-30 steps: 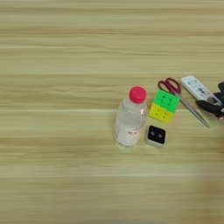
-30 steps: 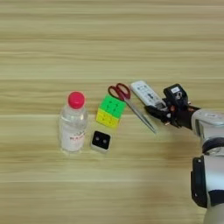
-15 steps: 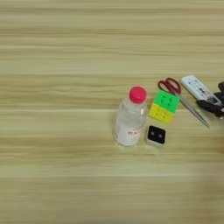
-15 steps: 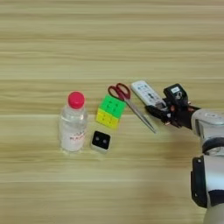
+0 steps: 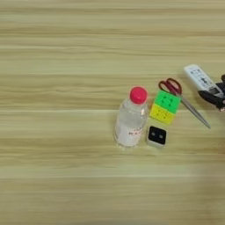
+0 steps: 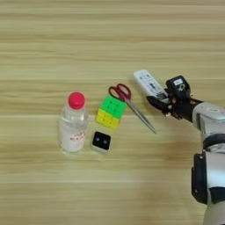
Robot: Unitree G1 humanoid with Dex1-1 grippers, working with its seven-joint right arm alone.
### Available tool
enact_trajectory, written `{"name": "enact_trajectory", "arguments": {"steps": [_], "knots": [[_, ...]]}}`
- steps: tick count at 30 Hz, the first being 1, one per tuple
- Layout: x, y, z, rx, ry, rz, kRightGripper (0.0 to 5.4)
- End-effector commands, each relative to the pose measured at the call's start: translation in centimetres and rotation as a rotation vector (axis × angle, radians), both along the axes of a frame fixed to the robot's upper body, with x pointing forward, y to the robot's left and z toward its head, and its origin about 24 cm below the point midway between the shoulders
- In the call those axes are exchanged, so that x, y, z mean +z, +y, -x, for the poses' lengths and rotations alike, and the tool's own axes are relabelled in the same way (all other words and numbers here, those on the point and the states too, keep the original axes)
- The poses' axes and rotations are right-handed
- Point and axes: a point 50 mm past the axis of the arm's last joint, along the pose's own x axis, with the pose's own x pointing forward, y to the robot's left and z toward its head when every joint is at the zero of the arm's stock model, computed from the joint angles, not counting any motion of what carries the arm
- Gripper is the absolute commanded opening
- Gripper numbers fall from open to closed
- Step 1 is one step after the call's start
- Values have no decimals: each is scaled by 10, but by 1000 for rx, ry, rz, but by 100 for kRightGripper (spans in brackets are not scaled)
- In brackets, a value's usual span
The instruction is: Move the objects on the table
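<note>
Five objects cluster right of centre on the table; tool grips the white remote control.

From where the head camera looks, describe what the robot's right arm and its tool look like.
The right arm is a rounded silver-grey forearm joined to a darker cylindrical segment below. At its end sits the tool: a compact black assembly with two black fingers, a small white patch on top and tiny reddish spots.

The right arm is a silver-grey forearm of rounded, jointed segments, ending in a black claw with two slim dark fingers and a small white marking on top.
</note>
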Motion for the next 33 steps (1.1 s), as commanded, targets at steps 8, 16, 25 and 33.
{"name": "enact_trajectory", "arguments": {"steps": [8, 16, 25, 33], "knots": [[85, 17, -29, 201, -405, -6, 290], [111, 45, -23, 446, -561, -44, 290], [136, 86, 8, 707, -664, -71, 290], [148, 108, 39, 871, -681, -133, 290]]}}
